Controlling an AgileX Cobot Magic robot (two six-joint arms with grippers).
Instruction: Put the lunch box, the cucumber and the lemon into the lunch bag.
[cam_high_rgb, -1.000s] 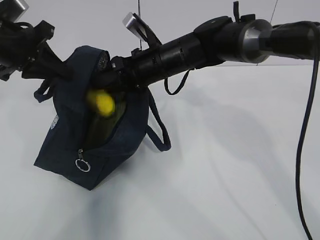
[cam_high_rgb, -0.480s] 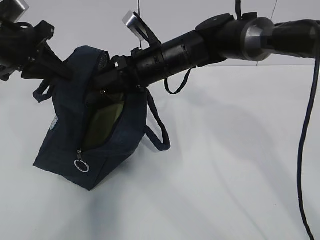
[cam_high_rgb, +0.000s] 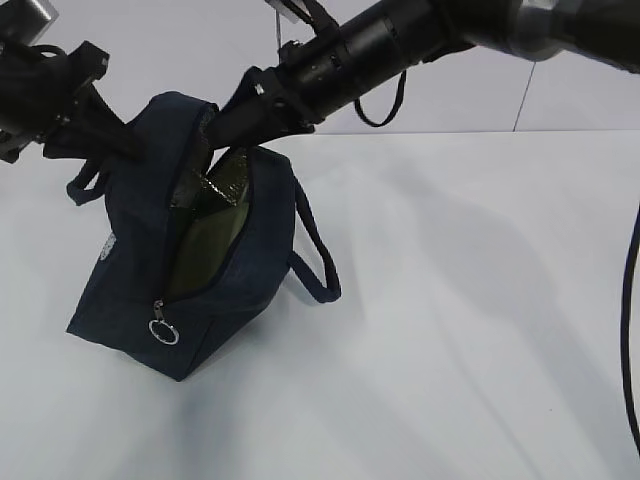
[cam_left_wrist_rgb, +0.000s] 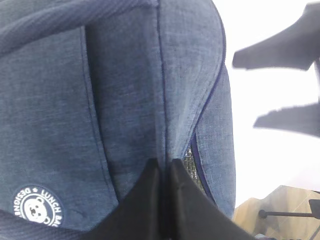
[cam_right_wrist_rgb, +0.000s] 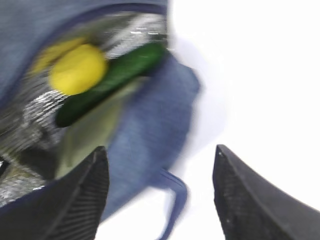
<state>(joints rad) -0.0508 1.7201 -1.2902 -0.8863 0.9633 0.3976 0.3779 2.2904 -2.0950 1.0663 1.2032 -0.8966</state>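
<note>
The navy lunch bag (cam_high_rgb: 120, 290) stands on the white table with its top unzipped. My left gripper (cam_left_wrist_rgb: 165, 167) is shut on the fabric of its upper edge and holds the mouth up; the exterior view shows that gripper (cam_high_rgb: 125, 145) at the bag's top left. Inside the silver lining lie the yellow lemon (cam_right_wrist_rgb: 77, 69), the dark green cucumber (cam_right_wrist_rgb: 112, 82) and the lunch box (cam_right_wrist_rgb: 92, 132), its pale green lid (cam_high_rgb: 205, 250) showing. My right gripper (cam_right_wrist_rgb: 160, 150) is open and empty, just above the mouth (cam_high_rgb: 222, 125).
A loop handle (cam_high_rgb: 318, 270) hangs off the bag's right side, and the silver zipper ring (cam_high_rgb: 164, 331) dangles at its front corner. A black cable (cam_high_rgb: 630, 330) drops along the right edge. The white table (cam_high_rgb: 450, 330) spreads to the right.
A second ago the lemon was at my right gripper above the opening; now it lies in the bag. The right arm has risen up and back. The left gripper has not moved.
</note>
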